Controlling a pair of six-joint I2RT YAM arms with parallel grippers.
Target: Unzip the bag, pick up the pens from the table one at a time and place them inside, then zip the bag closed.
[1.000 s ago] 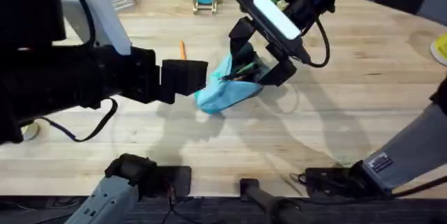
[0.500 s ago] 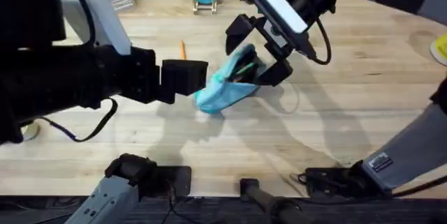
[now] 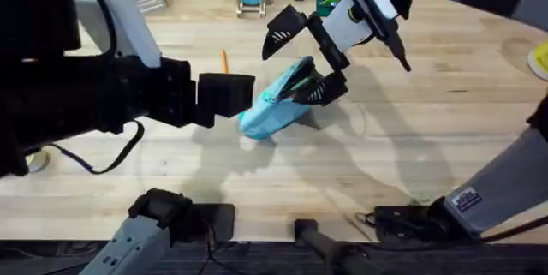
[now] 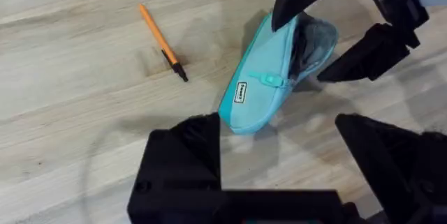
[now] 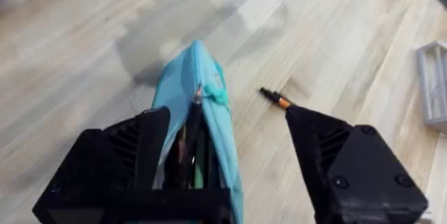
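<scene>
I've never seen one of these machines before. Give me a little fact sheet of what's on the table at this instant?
bag: light-blue bag, lying on the table, its far end unzipped and gaping
orange pen: orange pen lying loose on the wood, beside the bag, not touching it
right gripper: right gripper open, straddling the bag's open end
left gripper: left gripper open, hovering near the bag's closed end

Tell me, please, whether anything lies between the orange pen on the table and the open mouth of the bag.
Nothing visible does. The orange pen lies alone on the table beside the bag. Bare wood separates them, though the right claw hovers open over the bag's mouth.
</scene>
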